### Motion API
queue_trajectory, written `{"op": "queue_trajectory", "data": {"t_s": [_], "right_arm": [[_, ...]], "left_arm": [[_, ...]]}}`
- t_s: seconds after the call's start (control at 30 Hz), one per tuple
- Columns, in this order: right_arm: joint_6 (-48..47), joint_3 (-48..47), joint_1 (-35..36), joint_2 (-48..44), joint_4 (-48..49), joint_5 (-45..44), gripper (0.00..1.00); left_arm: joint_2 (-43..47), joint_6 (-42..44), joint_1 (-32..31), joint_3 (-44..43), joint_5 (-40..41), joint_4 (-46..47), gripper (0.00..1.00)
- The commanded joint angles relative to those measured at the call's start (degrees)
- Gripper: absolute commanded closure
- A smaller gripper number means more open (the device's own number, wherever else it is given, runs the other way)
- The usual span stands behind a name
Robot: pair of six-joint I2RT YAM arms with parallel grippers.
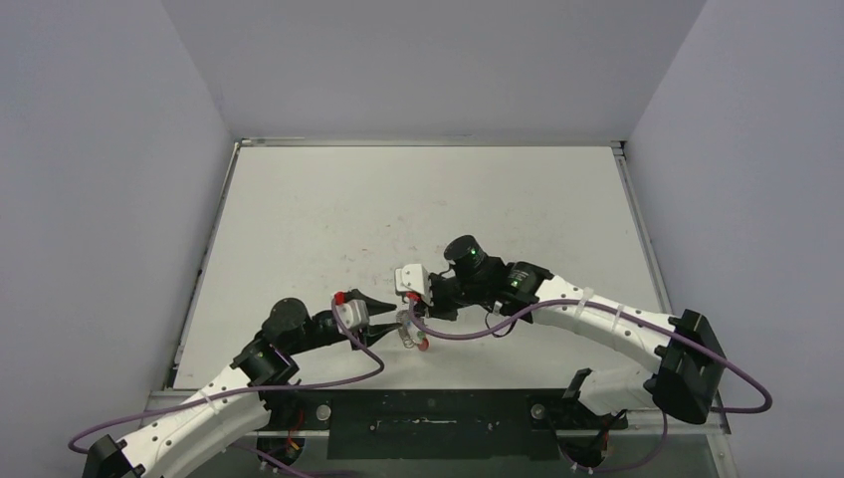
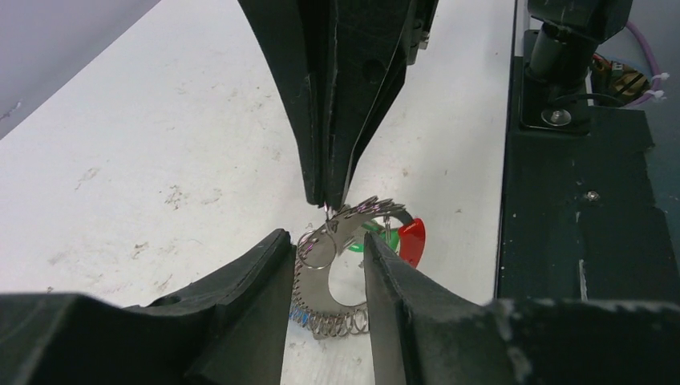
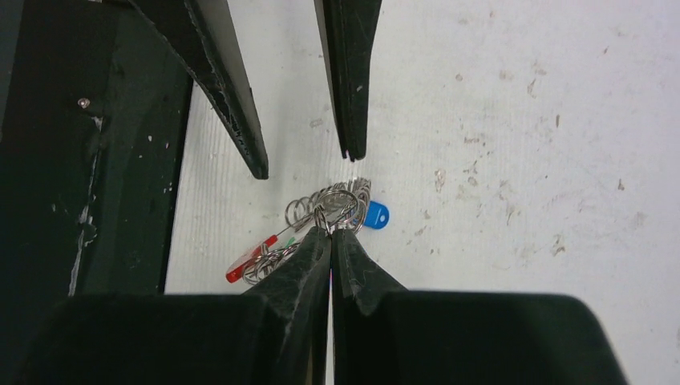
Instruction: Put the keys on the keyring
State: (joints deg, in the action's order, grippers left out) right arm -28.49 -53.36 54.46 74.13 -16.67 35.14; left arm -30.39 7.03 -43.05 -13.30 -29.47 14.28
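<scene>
Black-fingered right hand [image 3: 330, 233], nearly closed, pinched the edge of the keyring [image 3: 301, 211]. The left hand [image 2: 325, 237] was partly spread and held nothing firmly. Its tips flanked the silvery coil from the opposite side, and contact with the coil could not be determined. A green key [image 2: 355, 248] sat beside the coil's red section [image 2: 411, 241], and a blue key [image 3: 376, 215] sat at the far side. The keyring was held above the scuffed white surface [image 1: 398, 199], near its front edge, between the arms.
</scene>
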Motion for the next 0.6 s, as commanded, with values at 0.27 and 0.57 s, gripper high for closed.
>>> {"op": "queue_trajectory", "data": {"t_s": [0.27, 0.57], "right_arm": [[3.04, -23.57, 1.69, 10.27, -29.68, -6.40, 1.00], [4.74, -25.40, 3.35, 12.14, -28.30, -5.12, 1.00]], "left_arm": [[-3.86, 4.47, -0.18, -4.98, 1.25, -2.08, 0.65], [-7.23, 2.00, -0.17, -4.17, -0.53, 5.08, 0.72]]}}
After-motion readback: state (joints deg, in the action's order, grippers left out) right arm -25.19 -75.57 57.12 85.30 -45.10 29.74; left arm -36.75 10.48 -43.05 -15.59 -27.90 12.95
